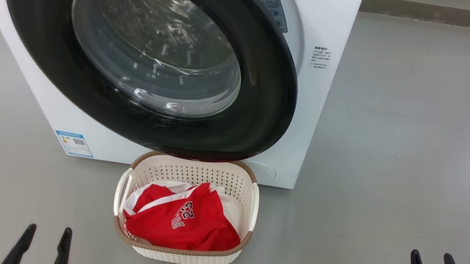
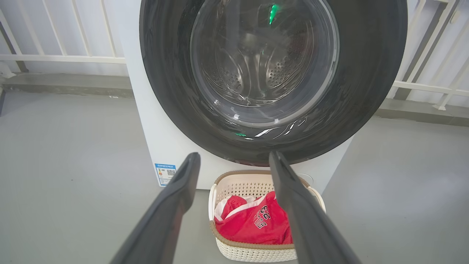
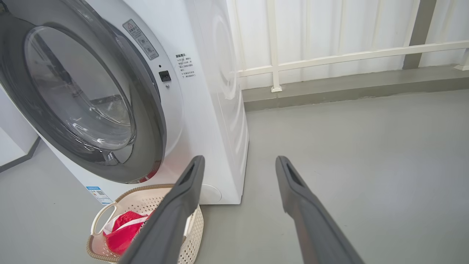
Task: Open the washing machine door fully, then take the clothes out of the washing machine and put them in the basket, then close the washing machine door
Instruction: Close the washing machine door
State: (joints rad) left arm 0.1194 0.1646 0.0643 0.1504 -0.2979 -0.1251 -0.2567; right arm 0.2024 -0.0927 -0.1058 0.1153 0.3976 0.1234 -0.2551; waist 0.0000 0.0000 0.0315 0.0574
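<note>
The white washing machine (image 1: 308,128) stands ahead on the floor. The washing machine door (image 1: 261,108), black-rimmed with a glass bowl, lies almost against the front. In the right wrist view the door (image 3: 36,121) stands slightly off the front on its right side. Just below it, the cream basket (image 1: 193,174) holds the red and white clothes (image 1: 186,223) with "23" showing. My left gripper (image 1: 49,229) is open and empty, low and left of the basket. My right gripper (image 1: 431,254) is open and empty, far right of it. The left wrist view looks between its fingers (image 2: 183,190) at the basket (image 2: 249,253).
Grey floor (image 1: 393,171) spreads to the right of the machine. A white railing (image 3: 348,57) on a low grey kerb (image 3: 348,86) runs behind the machine. A blue sticker (image 1: 73,143) sits low on the machine's front left.
</note>
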